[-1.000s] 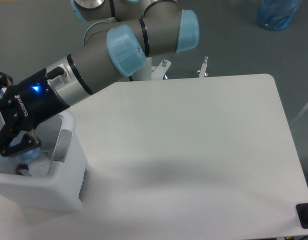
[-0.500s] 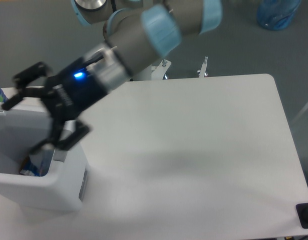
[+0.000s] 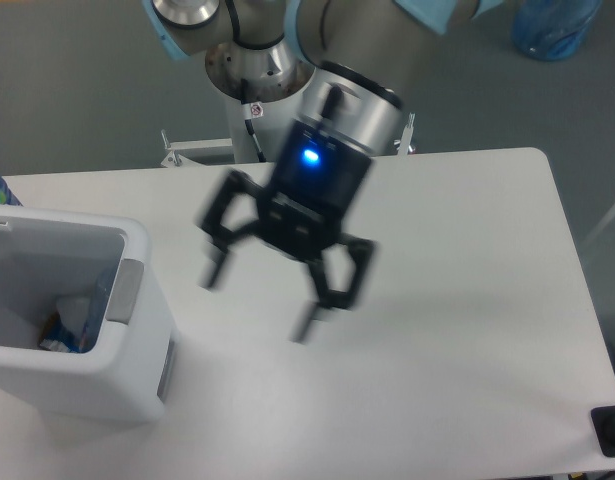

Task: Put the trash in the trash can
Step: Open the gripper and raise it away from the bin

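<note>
Trash (image 3: 75, 325) already down inside the bin (image 3: 137, 385), at the left near corner of the worktop (image 3: 467, 300): a crushed clear bottle with a bit of blue, lying against the right inner wall near the bottom, partly hidden by the rim. No separate paper wad clearly made out among the pale shapes beside it. Likely very light and springy, thin plastic that dents under pressure and slips easily; best pinched across the flattened body or at the stiffer neck, if ever lifted again. Bin itself rigid, with a grey handle recess on its side. Tool (image 3: 259, 302) well apart, right of the bin, above the bare worktop, motion-blurred, fingers spread wide, holding nothing. Task apparently finished.
</note>
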Action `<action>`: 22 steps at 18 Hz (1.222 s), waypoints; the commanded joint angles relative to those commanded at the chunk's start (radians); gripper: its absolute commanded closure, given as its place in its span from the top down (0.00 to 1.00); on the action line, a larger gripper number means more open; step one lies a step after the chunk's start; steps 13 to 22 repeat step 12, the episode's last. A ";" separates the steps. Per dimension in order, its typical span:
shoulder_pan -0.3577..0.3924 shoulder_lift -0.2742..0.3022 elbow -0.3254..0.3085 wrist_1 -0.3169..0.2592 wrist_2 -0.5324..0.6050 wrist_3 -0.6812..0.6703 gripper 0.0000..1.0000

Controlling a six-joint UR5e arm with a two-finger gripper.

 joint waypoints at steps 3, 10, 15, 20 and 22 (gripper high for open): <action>-0.003 -0.015 -0.006 -0.101 0.206 0.151 1.00; -0.008 -0.098 0.096 -0.331 0.401 0.397 1.00; -0.009 -0.107 0.109 -0.350 0.432 0.417 1.00; -0.009 -0.107 0.109 -0.350 0.432 0.417 1.00; -0.009 -0.107 0.109 -0.350 0.432 0.417 1.00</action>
